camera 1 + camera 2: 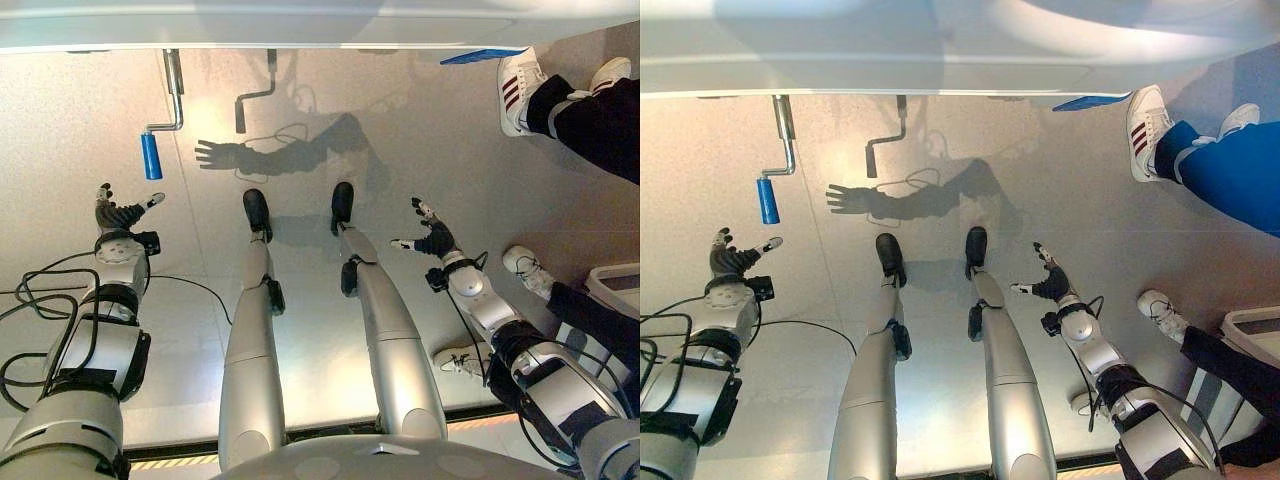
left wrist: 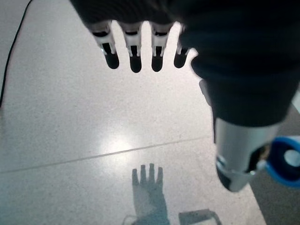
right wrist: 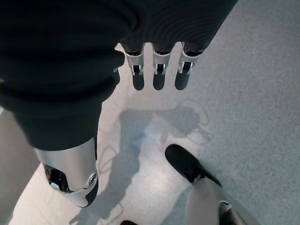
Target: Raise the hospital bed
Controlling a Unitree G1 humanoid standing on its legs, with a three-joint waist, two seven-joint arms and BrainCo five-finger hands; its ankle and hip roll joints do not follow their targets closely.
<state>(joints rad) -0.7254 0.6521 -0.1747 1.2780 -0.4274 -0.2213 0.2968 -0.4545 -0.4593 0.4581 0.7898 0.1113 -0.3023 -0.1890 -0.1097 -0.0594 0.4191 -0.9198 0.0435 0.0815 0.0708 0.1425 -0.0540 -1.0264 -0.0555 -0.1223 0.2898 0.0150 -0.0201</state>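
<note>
From the left eye view, the hospital bed (image 1: 300,25) runs along the top. A crank with a blue handle (image 1: 151,156) hangs under it, and the crank's shadow falls on the floor beside it. The left robot hand (image 1: 113,212) is near the blue handle but not touching it, fingers spread and holding nothing. The right robot hand (image 1: 432,236) is open too, well apart from the crank. A person's shoe (image 1: 518,88) stands nearby.

In the left wrist view, the blue handle sits just beside the thumb (image 2: 236,161).

In the right wrist view, the fingers (image 3: 158,70) are straight over the floor (image 3: 253,93).

The reach looks just begun. Next, the left robot hand likely must close round the blue handle and turn it.
</note>
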